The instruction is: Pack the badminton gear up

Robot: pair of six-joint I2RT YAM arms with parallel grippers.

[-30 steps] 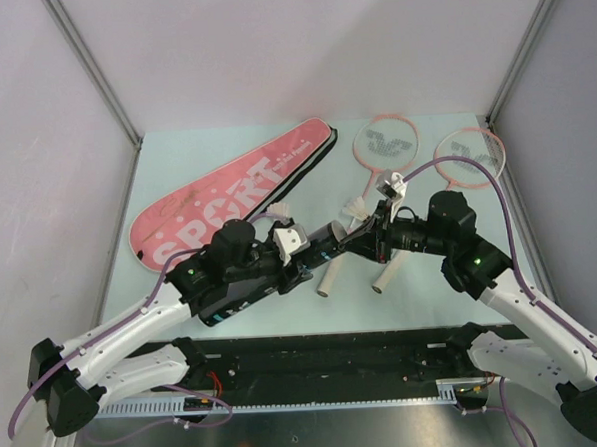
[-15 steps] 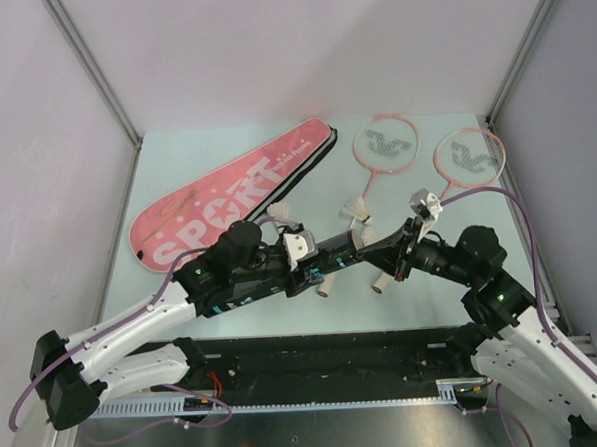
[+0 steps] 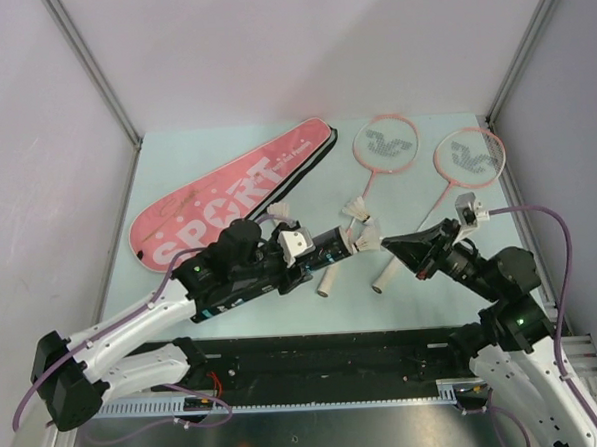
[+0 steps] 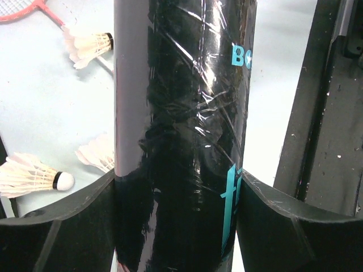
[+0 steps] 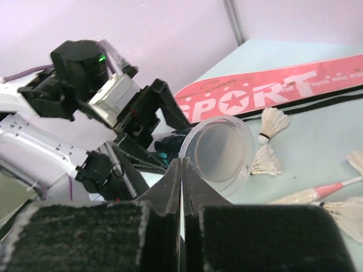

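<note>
My left gripper [image 3: 320, 254] is shut on the long black tube [image 3: 271, 273] and holds it slanted over the table; the left wrist view shows the tube [image 4: 181, 130] clamped between both fingers. A clear round cap [image 5: 218, 153] is off the tube's right end. My right gripper [image 3: 390, 244] is shut and a short way right of that end; its tips [image 5: 181, 167] hold the cap's rim. Two pink-rimmed rackets [image 3: 384, 142] [image 3: 467, 158] lie at the back right. The pink "SPORT" bag [image 3: 227, 192] lies at the back left. White shuttlecocks [image 3: 358, 211] [image 4: 88, 45] lie loose.
The rackets' pale handles [image 3: 328, 281] [image 3: 383, 276] end just below the tube and between the arms. More shuttlecocks [image 4: 34, 177] [image 5: 272, 122] lie under and beside the tube. Metal frame posts stand at the table's back corners. The black base rail [image 3: 326, 357] runs along the near edge.
My right arm has drawn back to the right, from touching the tube's end to a short way off. My left gripper keeps the tube, its end now a little lower.
</note>
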